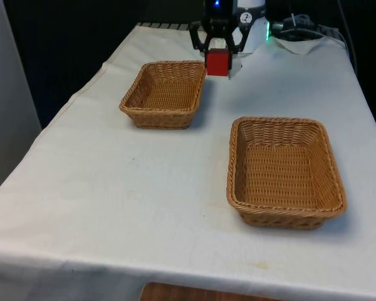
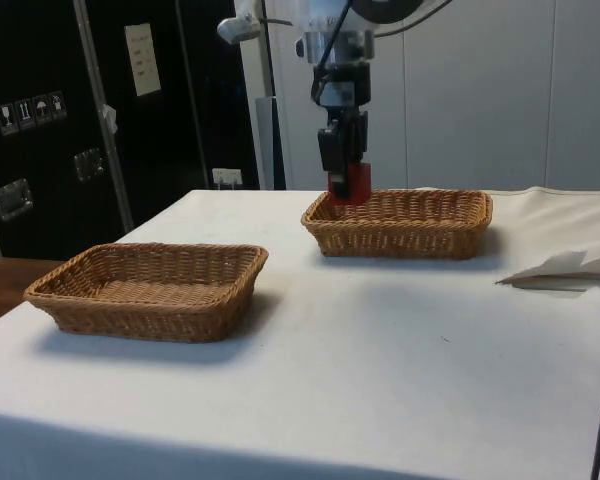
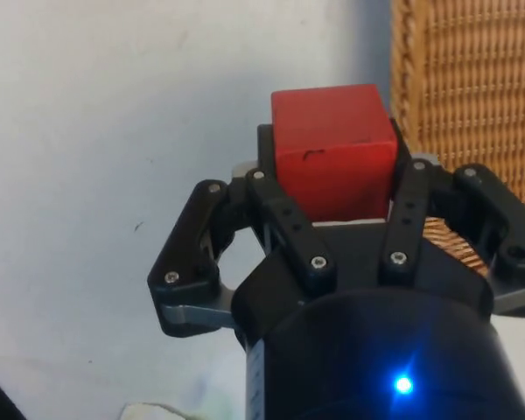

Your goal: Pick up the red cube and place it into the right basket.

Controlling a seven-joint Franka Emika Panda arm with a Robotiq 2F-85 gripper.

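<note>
- I see the red cube (image 1: 217,62) held level in the gripper (image 1: 217,58), its faces squared to the fingers and one flat face turned towards the front camera; being a cube, it offers me no long axis to report.
- In the wrist view the red cube (image 3: 334,162) is a plain, matte red block with clean edges and a couple of small dark marks on the face nearest the camera.
- My gripper (image 3: 332,210) is clamped on the cube, the black fingers (image 3: 284,219) pressed against two opposite sides and the linkages drawn in around it.
- The cube hangs clear of the white cloth (image 1: 144,188), up in the air beside the rim of the far basket (image 1: 165,94), just off the corner of it on the front view's right.
- From the side view the cube (image 2: 352,182) sits level with or just above that basket's (image 2: 400,222) rim line, at the end nearest the dark cabinets (image 2: 40,120); I cannot tell from this angle whether it is over the wicker or just outside it.
- The wrist view puts the cube over bare cloth (image 3: 114,131), with wicker (image 3: 472,87) just beside it.
- The arm (image 2: 340,60) comes straight down, wrist vertical, fingers pointing at the table.
- The near basket (image 1: 284,172) lies well apart from the gripper, on the front view's right.
</note>
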